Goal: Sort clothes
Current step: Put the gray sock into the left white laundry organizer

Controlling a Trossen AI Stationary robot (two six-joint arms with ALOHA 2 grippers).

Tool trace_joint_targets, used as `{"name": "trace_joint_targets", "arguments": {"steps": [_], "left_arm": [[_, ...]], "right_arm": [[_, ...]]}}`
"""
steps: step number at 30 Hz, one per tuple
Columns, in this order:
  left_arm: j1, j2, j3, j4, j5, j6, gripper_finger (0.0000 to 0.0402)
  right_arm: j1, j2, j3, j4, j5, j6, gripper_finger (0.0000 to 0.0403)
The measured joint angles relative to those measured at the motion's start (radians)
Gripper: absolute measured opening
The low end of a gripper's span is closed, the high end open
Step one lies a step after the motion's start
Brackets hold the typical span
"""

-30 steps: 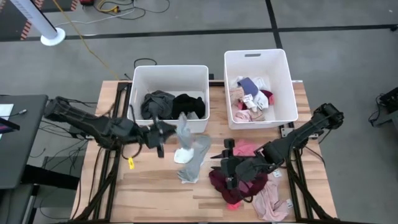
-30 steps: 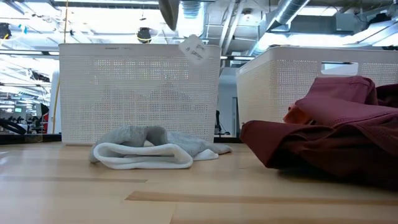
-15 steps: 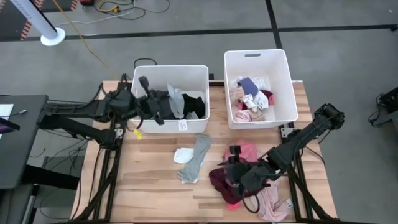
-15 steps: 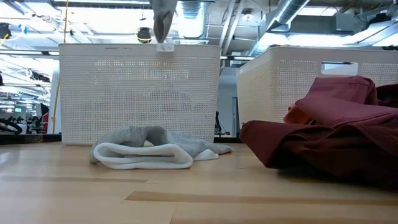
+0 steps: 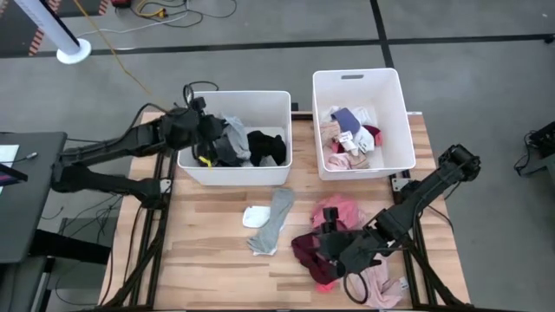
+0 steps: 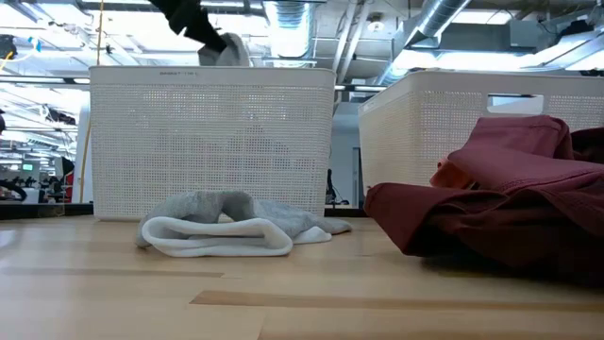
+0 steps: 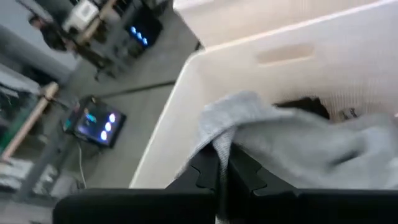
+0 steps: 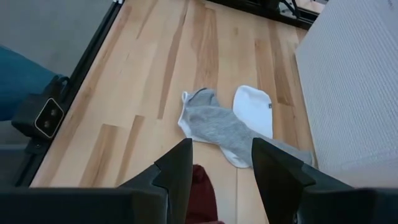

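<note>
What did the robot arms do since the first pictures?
The left pincer, shut on a grey cloth, carried it through the air over the left bin, where it hangs now. The right pincer, open, slid slightly nearer the table's front, above the maroon cloth. The grey and white socks and both bins stayed put.

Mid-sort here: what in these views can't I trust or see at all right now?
- High view: the left gripper fingertips, buried in the grey garment over the left bin.
- Low view: both bins' contents, screened by their walls; the right bin is partly behind the maroon garment.
- Right wrist view: what lies under the open right gripper, cut off by the frame edge.
</note>
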Motion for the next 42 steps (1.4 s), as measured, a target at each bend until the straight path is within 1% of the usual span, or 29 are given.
{"name": "trace_joint_targets", "arguments": {"steps": [5,9,14,17,20,26,31,33,35,40,42], "left_arm": [[0.038,0.031,0.0,-0.078,0.02,-0.052,0.0009],[0.048,0.077,0.0,-0.141,0.02,-0.08,0.0011],[0.048,0.139,0.0,-0.18,0.021,-0.105,0.0014],[0.048,0.16,0.0,-0.198,0.056,-0.113,0.0028],[0.048,0.16,0.0,-0.209,0.084,-0.125,0.0051],[0.048,0.129,0.0,-0.217,0.109,-0.161,0.0109],[0.048,0.092,0.0,-0.212,0.11,-0.183,0.0141],[0.047,0.07,0.0,-0.202,0.111,-0.185,0.0146],[0.045,0.048,0.0,-0.191,0.135,-0.194,0.0148],[0.021,-0.018,0.0,-0.156,0.248,-0.199,0.0148],[0.001,-0.044,0.0,-0.137,0.289,-0.198,0.0148]], "right_arm": [[0.0,0.0,0.0,-0.004,0.0,0.019,0.0178],[0.005,0.0,0.0,-0.005,0.0,0.027,0.0178],[0.005,0.0,0.0,-0.012,0.0,0.043,0.0178],[0.005,0.0,0.0,-0.011,0.0,0.049,0.0178],[0.005,0.0,0.0,-0.012,0.0,0.053,0.0178],[0.005,0.001,0.0,-0.012,0.0,0.052,0.0178],[0.005,0.001,0.0,-0.012,0.0,0.052,0.0178],[0.005,0.001,0.0,-0.012,0.0,0.052,0.0178],[0.005,0.001,0.0,-0.012,0.0,0.052,0.0178],[-0.005,0.001,0.0,-0.012,0.0,0.052,0.0178],[-0.014,0.001,-0.013,0.013,0.0,0.05,0.0178]]}}
